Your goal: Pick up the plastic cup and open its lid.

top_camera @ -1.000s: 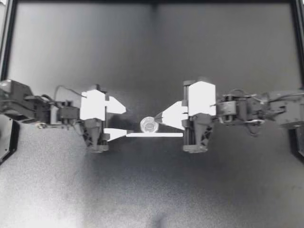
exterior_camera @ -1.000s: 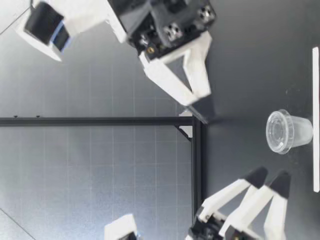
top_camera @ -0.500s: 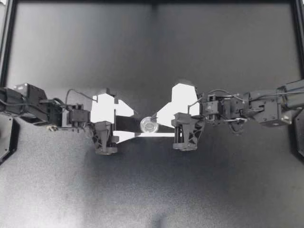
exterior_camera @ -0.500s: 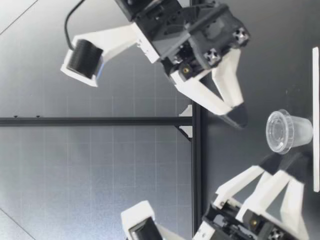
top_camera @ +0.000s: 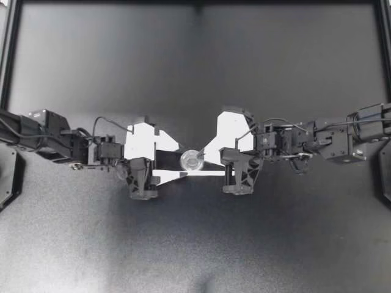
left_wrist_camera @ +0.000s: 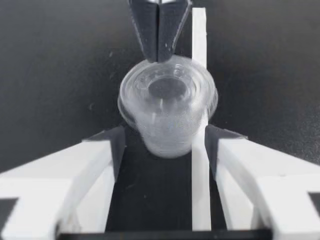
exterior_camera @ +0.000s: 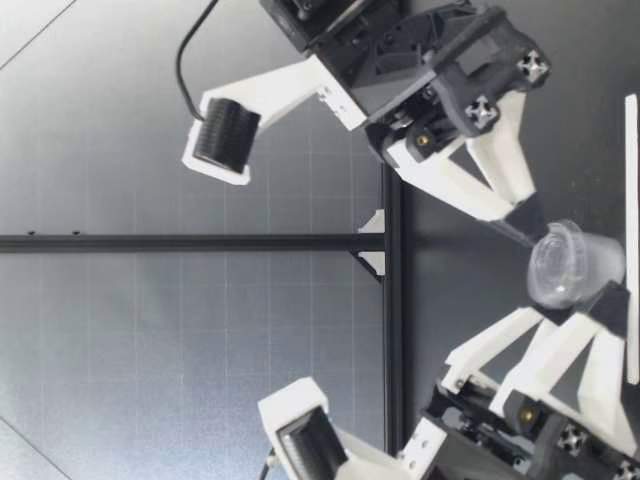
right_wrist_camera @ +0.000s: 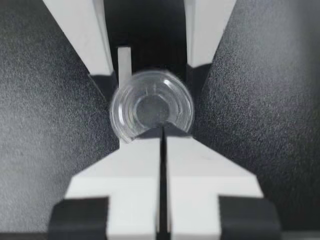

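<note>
A small clear plastic cup [top_camera: 192,160] with its lid on stands at the table's middle. My left gripper [top_camera: 181,162] comes in from the left, open, one finger on each side of the cup. The left wrist view shows the cup [left_wrist_camera: 167,105] between the dark pads [left_wrist_camera: 117,145], with a gap on each side. My right gripper [top_camera: 203,156] is shut, its tips against the lid's rim on the opposite side. In the right wrist view those tips [right_wrist_camera: 162,132] meet the cup [right_wrist_camera: 150,107] at its near edge. Seen from table height, the cup [exterior_camera: 565,265] leans slightly.
A thin white strip [top_camera: 208,173] lies flat on the dark table just in front of the cup, under the left gripper's near finger. A black frame rail [top_camera: 195,3] borders the table at the back.
Both arms have closed in on the cup and come lower. The left fingers now flank it and the shut right tips have reached the lid's rim. The cup has tipped a little.
</note>
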`<state>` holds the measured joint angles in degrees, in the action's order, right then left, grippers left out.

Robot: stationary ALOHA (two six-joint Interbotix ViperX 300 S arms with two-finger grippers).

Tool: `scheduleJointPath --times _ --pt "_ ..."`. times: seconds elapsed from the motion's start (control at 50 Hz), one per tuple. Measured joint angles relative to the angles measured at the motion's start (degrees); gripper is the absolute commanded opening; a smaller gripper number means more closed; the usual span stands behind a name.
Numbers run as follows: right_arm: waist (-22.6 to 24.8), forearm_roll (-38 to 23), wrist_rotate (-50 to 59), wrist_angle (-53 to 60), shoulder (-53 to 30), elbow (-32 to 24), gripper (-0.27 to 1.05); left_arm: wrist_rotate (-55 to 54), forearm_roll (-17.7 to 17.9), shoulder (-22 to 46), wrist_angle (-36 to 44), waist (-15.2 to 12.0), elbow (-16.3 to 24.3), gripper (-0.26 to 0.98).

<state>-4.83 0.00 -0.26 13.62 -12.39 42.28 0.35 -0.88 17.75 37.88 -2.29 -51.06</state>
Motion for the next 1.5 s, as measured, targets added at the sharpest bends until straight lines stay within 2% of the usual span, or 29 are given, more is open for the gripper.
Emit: scheduleJointPath --times 0.82,0.9,1.04,1.14,1.32,1.5 --pt "0.0 0.0 0.35 -1.67 -2.72 -1.58 -0.19 -0.09 0.0 1.93 -1.93 0.09 3.34 0.52" --pt "0.0 0.0 0.35 -1.58 -2.72 -1.58 -0.19 -0.18 0.0 2.02 -2.02 0.09 3.43 0.48" --pt "0.0 0.0 0.35 -1.67 -2.72 -1.58 -0.19 -0.88 0.44 2.2 -2.02 0.09 3.6 0.31" --pt "0.0 0.09 0.35 -1.67 -2.72 -1.58 -0.19 -1.41 0.53 2.2 -1.93 0.09 3.69 0.23" --pt "0.0 0.0 0.26 -1.58 -2.2 -0.79 -0.19 -1.58 0.62 2.2 -1.93 0.09 3.69 0.23" --pt "0.0 -0.09 -0.62 0.79 7.12 4.13 -0.19 -1.67 0.53 0.97 -0.44 0.09 2.11 0.23"
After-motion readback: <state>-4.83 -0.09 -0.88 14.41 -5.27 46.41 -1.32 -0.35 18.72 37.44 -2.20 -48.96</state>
